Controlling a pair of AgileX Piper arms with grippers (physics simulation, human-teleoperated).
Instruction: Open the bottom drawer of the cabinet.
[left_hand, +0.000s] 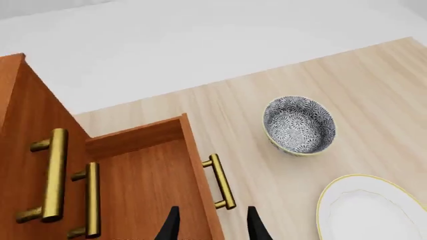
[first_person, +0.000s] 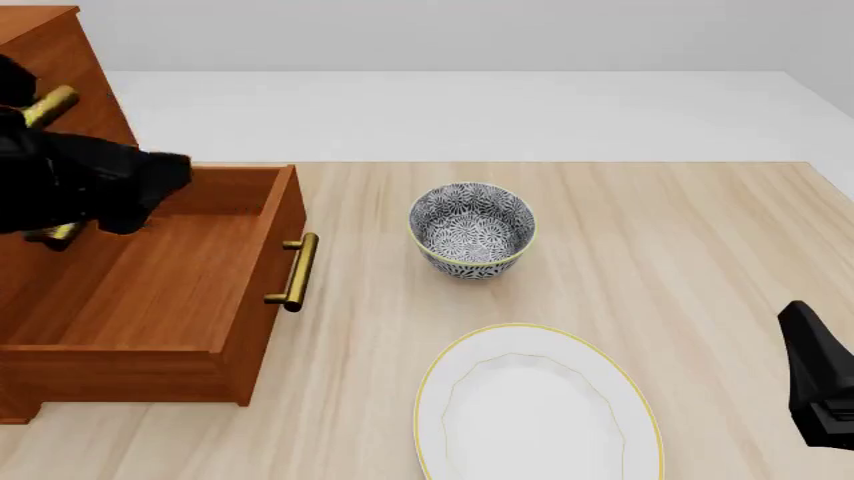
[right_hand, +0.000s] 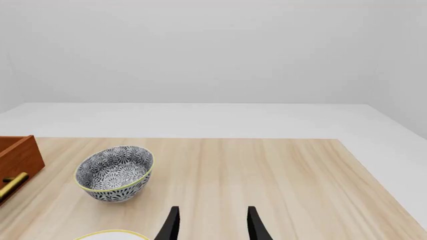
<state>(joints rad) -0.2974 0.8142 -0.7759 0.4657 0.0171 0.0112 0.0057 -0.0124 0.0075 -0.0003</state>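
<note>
Left gripper (left_hand: 210, 225) hangs over the pulled-out bottom drawer (first_person: 160, 290), with its two dark fingers (left_hand: 171, 227) spread apart and nothing between them; one finger is above the drawer's inside, the other is beyond the front board, above the table. In the front view the left arm (first_person: 80, 185) is a dark mass at the far left, in front of the cabinet (first_person: 54, 60), and its fingers are not visible there. Right gripper (right_hand: 210, 225) is also parted and holds nothing (only its two finger tips show in its wrist view); the right arm (first_person: 821, 385) appears at the near right edge of the table, well apart from every object.

The bottom drawer stands drawn out toward the right from the cabinet, on the left side of the table (first_person: 667, 250). Its inside shows only bare wood, and its brass handle (first_person: 296, 272) faces right toward the bowl. Two upper handles (left_hand: 53, 175) are visible on the cabinet front in the left wrist view.

A patterned bowl (first_person: 471, 228) stands upright near the table centre, to the right of the drawer handle and apart from it. A white plate (first_person: 534, 405) with a yellow rim lies nearer, close to the bowl but not touching it
</note>
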